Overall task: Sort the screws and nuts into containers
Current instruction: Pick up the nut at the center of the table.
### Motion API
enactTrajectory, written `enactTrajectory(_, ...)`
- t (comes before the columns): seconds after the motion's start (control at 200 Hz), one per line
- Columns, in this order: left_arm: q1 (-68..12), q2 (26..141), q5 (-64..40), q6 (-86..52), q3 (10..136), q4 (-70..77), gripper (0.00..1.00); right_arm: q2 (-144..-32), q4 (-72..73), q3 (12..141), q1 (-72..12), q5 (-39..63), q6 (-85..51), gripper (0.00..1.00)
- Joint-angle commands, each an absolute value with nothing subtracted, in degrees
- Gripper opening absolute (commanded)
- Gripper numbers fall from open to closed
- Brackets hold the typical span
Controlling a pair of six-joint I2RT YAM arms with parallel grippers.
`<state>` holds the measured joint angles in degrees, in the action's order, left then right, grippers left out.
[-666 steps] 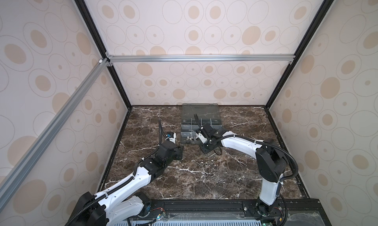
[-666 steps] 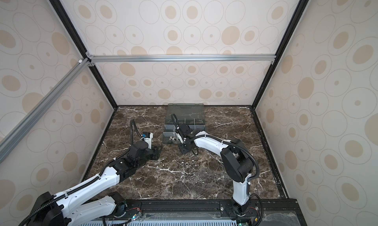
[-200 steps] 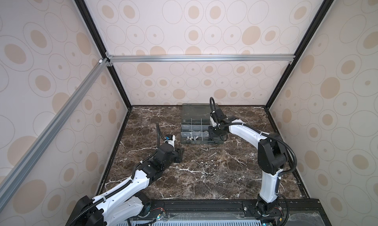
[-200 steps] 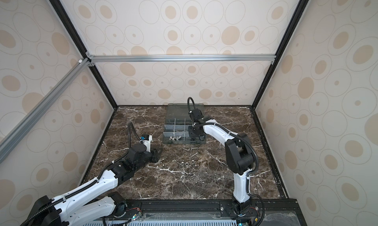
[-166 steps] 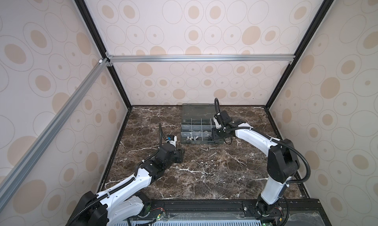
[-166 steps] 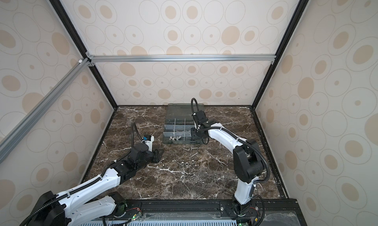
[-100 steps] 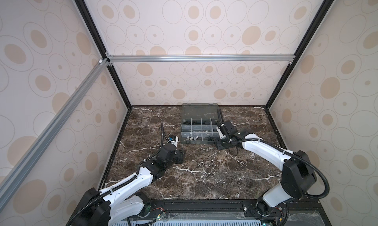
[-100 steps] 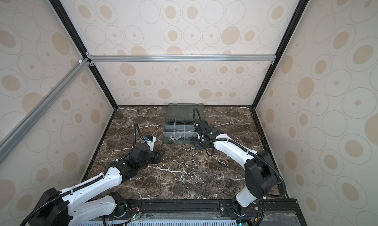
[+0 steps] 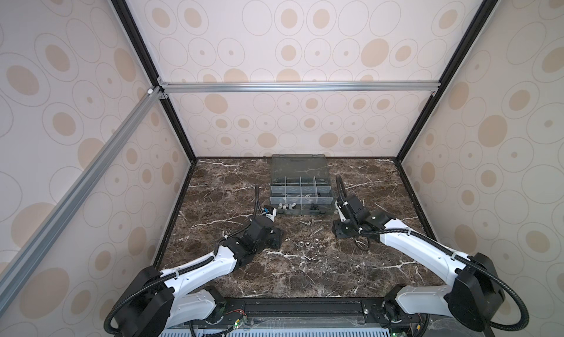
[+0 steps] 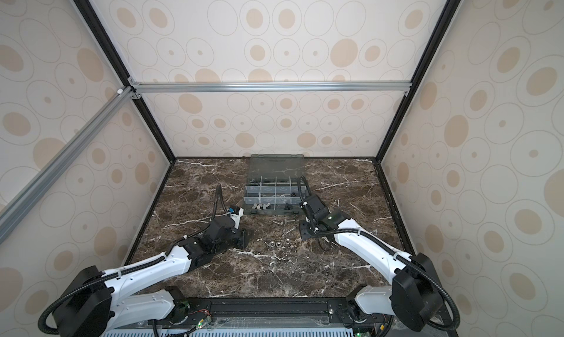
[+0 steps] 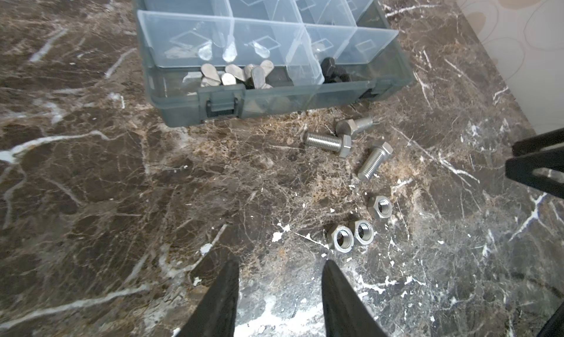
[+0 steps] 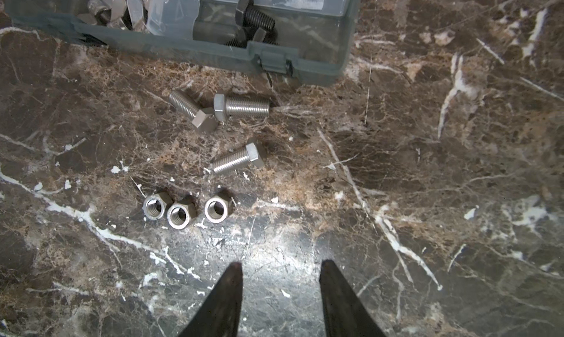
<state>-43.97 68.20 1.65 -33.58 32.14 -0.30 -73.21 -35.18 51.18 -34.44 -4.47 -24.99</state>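
Status: left gripper is hanging over the dark brown marble tabletop, black fingers standing apart and gripping nothing. In both top views it is sitting left of the loose hardware.

Three shiny silver hex nuts are lying flat on the tabletop, holes facing up, just ahead of the left fingertips and off to their right. Two are touching each other and the third is sitting just beside them.

Three shiny silver hex-head screws are lying on their sides between the nuts and the box. Two are touching at the heads; the third is lying apart, nearer the nuts.

Behind them, the grey translucent plastic organiser box is standing open, its lid lying back toward the far wall. In the front row, flat silver wing-shaped pieces are piling up in the left compartment. Black hex screws are lying in the next compartment to the right, past a pale divider.

The right gripper is hanging over the tabletop right of the hardware, fingers also standing apart and empty. Nuts and screws are lying between the two grippers, touching neither.
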Motion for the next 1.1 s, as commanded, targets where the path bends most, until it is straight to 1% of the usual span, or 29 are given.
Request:
enactTrajectory(0.0,-46.2,70.5,3.4,-32.2,35.9,-1.7,0.45,-71.4,-36.5,49.5,-34.8,-5.2,-27.1,0.45)
enactTrajectory(0.255,-51.5,77.3,5.8,-30.5,39.7,-4.1,0.45,-69.0,-36.7,47.7,-34.8,-5.3,-28.7,0.45)
enactTrajectory(0.555,-56.1,85.8,6.3,-29.1,45.5,-6.8,0.45,-66.8,-37.2,46.5,-34.7,-6.1,-28.9,0.45)
enactTrajectory(1.095,-57.2,94.0,7.0,-29.3,50.5,-6.7,0.44,-64.1,-37.2,44.3,-34.8,-6.5,-29.3,0.45)
